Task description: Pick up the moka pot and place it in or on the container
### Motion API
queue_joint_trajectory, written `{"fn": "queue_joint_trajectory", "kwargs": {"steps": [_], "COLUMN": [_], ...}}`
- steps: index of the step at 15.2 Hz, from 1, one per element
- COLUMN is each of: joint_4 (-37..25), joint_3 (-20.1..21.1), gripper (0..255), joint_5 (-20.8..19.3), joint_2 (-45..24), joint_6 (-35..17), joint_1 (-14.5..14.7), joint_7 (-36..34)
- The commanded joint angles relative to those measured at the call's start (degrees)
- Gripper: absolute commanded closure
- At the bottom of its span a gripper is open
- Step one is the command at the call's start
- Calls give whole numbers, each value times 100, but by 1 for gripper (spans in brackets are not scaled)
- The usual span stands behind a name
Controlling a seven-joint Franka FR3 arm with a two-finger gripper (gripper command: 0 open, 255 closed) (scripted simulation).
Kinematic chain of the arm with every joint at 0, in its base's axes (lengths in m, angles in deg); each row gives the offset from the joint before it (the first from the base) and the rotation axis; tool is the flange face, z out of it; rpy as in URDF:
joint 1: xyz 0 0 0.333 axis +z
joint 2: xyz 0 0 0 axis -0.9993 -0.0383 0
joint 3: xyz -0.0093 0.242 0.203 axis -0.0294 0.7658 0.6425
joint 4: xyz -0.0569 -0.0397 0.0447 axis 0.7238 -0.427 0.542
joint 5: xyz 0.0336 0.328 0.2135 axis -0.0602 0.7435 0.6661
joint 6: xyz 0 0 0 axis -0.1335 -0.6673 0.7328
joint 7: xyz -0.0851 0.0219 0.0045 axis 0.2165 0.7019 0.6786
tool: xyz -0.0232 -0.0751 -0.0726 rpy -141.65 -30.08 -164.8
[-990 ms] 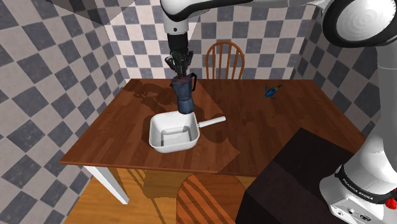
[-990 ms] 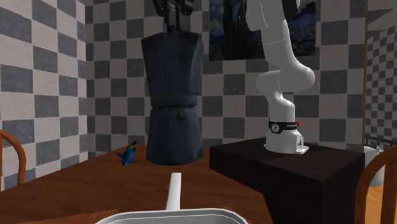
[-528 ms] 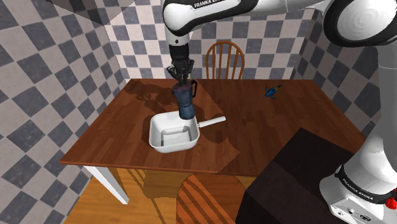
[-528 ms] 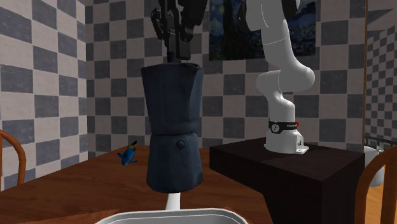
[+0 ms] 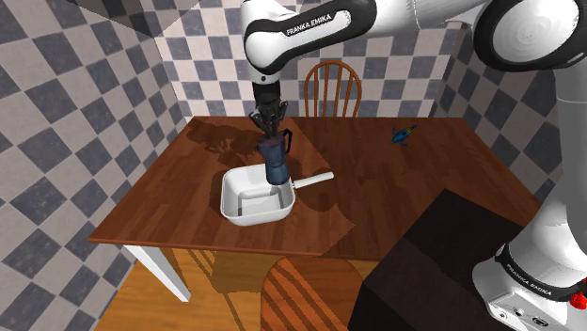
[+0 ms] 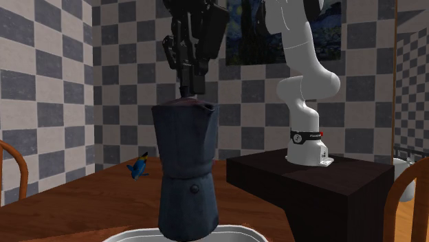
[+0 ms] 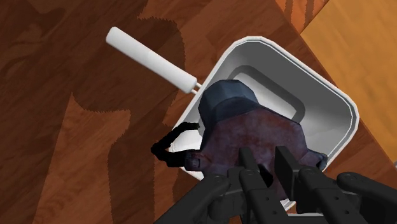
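Checkered walls close in a wooden table (image 5: 395,188) in the shoulder view. A wooden chair (image 5: 332,86) stands at the table's far edge and a small blue object (image 5: 403,135) lies far right, well apart from the rest. A white square pan (image 5: 226,193) sits mid-table, its handle (image 5: 315,179) pointing right. The dark blue moka pot (image 5: 275,160) stands upright with its base at the pan's far right corner, beside that handle. The end effector (image 5: 269,122) comes straight down onto the pot's top, and nothing stands between pot and pan. The dark stand (image 5: 442,263) fills the near right.

From the second exterior view, the moka pot (image 6: 185,172) has its long axis vertical and its base shows in front of the pan's (image 6: 137,237) far rim; whether it touches the pan's floor I cannot tell. The end effector (image 6: 189,89) is clenched on the pot's top. The blue object (image 6: 141,167) lies left of the pot, and the stand (image 6: 309,185) is at the right.

Looking down the wrist view, both fingers (image 7: 251,175) clasp the moka pot (image 7: 248,137) over the pan (image 7: 331,95). The pot's black handle (image 7: 172,149) juts toward the side of the pan's white handle (image 7: 153,60).
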Motion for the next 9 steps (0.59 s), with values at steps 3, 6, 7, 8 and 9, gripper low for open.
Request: {"fn": "queue_joint_trajectory", "kwargs": {"steps": [3, 6, 7, 8, 9], "joint_4": [216, 339, 338, 338, 338], "joint_3": [-5, -10, -10, -10, -10], "gripper": [255, 255, 255, 255, 255], "joint_5": [-9, -17, -17, -17, -17], "joint_2": [-52, -107, -107, -108, -108], "joint_6": [-280, -458, -457, -457, -457], "joint_1": [-2, -3, -2, -2, -2], "joint_7": [-4, -6, -6, -6, -6]}}
